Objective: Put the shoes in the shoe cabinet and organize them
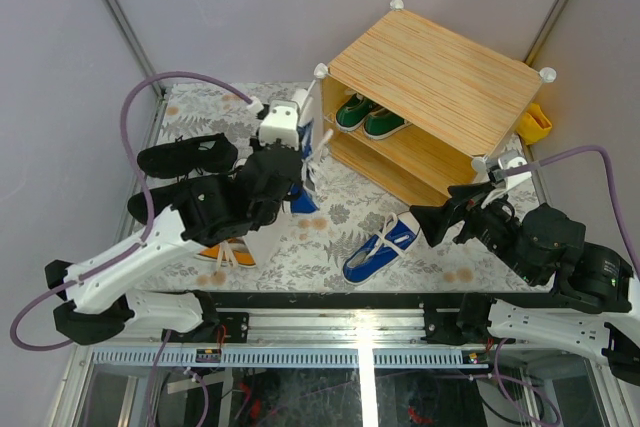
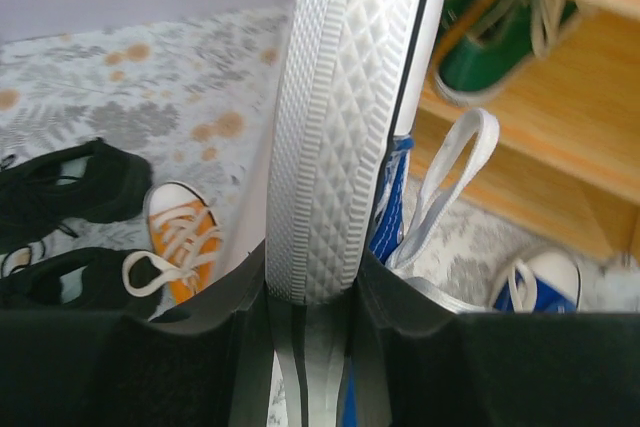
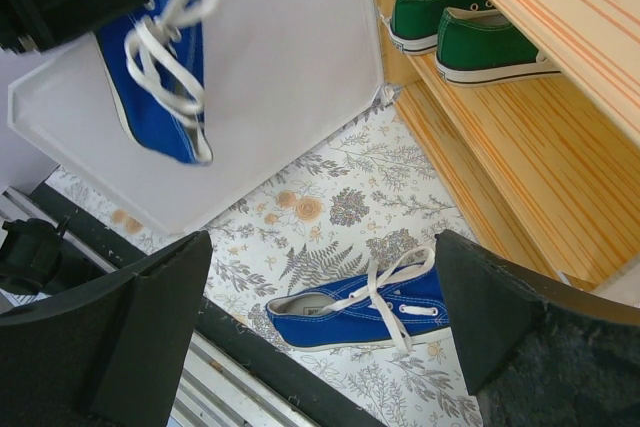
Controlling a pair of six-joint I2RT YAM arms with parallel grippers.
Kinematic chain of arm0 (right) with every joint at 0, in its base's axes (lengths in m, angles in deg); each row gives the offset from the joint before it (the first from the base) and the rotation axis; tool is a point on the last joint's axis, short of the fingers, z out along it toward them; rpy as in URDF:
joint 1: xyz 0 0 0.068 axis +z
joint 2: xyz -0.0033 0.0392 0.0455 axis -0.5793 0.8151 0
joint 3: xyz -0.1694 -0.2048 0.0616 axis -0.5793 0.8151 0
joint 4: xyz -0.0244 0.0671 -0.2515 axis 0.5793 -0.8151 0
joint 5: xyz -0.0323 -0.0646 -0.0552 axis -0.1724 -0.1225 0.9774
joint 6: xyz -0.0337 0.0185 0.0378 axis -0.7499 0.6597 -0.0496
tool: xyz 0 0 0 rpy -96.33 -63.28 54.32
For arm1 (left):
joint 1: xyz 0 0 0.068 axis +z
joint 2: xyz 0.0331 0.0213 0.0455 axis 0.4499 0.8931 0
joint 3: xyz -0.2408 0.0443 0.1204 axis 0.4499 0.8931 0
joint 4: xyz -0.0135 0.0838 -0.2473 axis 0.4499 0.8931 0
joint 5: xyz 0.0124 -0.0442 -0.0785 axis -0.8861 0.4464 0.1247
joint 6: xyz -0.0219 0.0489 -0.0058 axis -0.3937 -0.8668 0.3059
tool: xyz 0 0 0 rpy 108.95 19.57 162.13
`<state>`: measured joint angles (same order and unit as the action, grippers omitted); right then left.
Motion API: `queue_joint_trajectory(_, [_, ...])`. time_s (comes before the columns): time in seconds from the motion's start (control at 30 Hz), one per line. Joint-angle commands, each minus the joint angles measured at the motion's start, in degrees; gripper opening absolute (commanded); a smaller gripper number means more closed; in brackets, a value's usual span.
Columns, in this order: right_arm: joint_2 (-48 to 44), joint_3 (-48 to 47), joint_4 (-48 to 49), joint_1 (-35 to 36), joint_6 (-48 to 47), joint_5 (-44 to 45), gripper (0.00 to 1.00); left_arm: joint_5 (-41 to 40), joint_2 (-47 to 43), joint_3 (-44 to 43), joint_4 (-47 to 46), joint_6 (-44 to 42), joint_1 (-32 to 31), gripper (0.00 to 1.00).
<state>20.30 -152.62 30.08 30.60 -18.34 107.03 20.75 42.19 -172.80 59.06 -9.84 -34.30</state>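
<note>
My left gripper (image 1: 292,175) is shut on a blue sneaker (image 1: 306,153), held on edge in front of the shoe cabinet (image 1: 440,72). In the left wrist view its white sole (image 2: 340,127) stands between my fingers (image 2: 312,292). The held shoe also hangs at the upper left of the right wrist view (image 3: 155,77). The other blue sneaker (image 1: 380,247) lies on the floral mat under my open right gripper (image 1: 440,219), and it shows in the right wrist view (image 3: 365,312). Two green sneakers (image 1: 368,117) sit on the upper shelf. Black shoes (image 1: 185,155) and an orange sneaker (image 1: 225,252) lie at left.
The cabinet's white door panel (image 3: 280,77) stands open beside the left arm. A yellow object (image 1: 535,122) sits behind the cabinet's right corner. The lower shelf (image 3: 500,177) is bare wood. A metal rail (image 1: 330,302) runs along the near table edge.
</note>
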Motion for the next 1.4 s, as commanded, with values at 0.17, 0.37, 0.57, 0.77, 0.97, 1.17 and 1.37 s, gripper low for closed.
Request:
queue_joint_trajectory(0.17, [0.9,0.2,1.9,0.1,0.6,0.1,0.99,24.4,6.3,7.3,-5.4,-5.3,-0.1,0.05])
queue_joint_trajectory(0.37, [1.0,0.8,2.7,0.1,0.3,-0.8,0.99,31.8,9.4,11.5,-9.2,-7.6,0.3,0.10])
queue_joint_trajectory(0.57, [0.5,2.2,3.9,0.2,0.5,-1.8,0.99,40.7,14.4,16.3,-16.5,-8.0,4.1,0.17])
queue_joint_trajectory(0.77, [-0.3,2.7,3.0,0.2,0.9,-1.9,0.99,44.6,20.0,19.7,-25.0,-8.8,6.3,0.62])
queue_joint_trajectory(0.97, [-1.7,3.5,2.3,0.2,1.1,-1.0,0.99,41.4,19.6,19.2,-24.7,-9.8,6.5,1.00])
queue_joint_trajectory(1.17, [-1.5,4.5,2.3,0.1,1.4,-0.9,0.99,38.5,12.3,21.1,-20.9,-6.8,5.1,0.96])
queue_joint_trajectory(1.37, [-1.3,6.4,3.6,0.2,1.8,-1.2,0.99,38.3,8.6,29.4,-23.3,-2.0,2.7,0.63])
